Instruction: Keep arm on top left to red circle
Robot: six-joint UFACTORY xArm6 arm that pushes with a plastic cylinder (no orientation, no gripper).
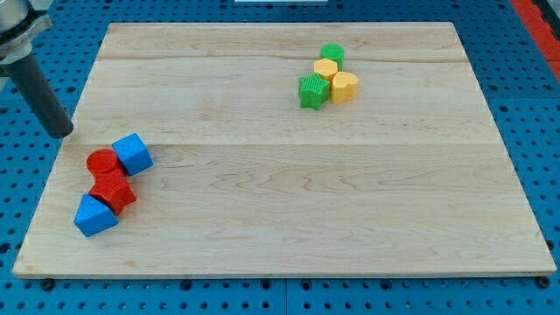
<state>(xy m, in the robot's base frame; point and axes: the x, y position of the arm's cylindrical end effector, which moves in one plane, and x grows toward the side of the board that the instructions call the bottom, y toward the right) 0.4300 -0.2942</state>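
Observation:
The red circle [101, 162] lies near the board's left edge, touching a blue cube [133, 153] on its right. Below it sit a red star-like block [112, 192] and a blue triangular block [94, 215]. My rod comes down from the view's top left, and my tip [61, 133] rests at the left edge of the board, above and left of the red circle with a small gap between them.
A cluster stands at the view's upper right: a green circle [332, 53], a yellow hexagon [326, 68], a yellow heart [344, 87] and a green star [312, 91]. The wooden board [289, 201] lies on a blue pegboard [26, 175].

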